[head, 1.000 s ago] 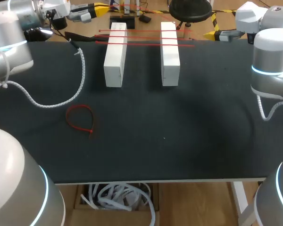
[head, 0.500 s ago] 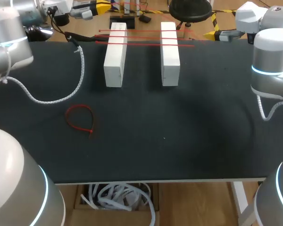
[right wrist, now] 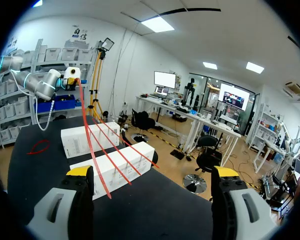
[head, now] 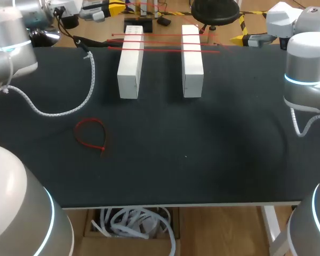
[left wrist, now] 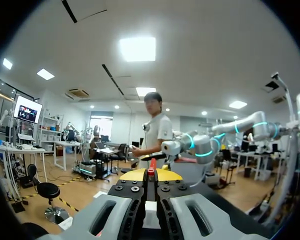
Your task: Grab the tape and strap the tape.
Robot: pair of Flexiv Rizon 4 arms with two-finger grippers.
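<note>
Tape inside left tool grip

Head view overhead; right wrist low, sharing white blocks; left wrist faces roomward.

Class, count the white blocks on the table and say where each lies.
2. The left block lies at the far side of the table, the right block beside it, apart; red ties span both. None seems hidden.
</note>
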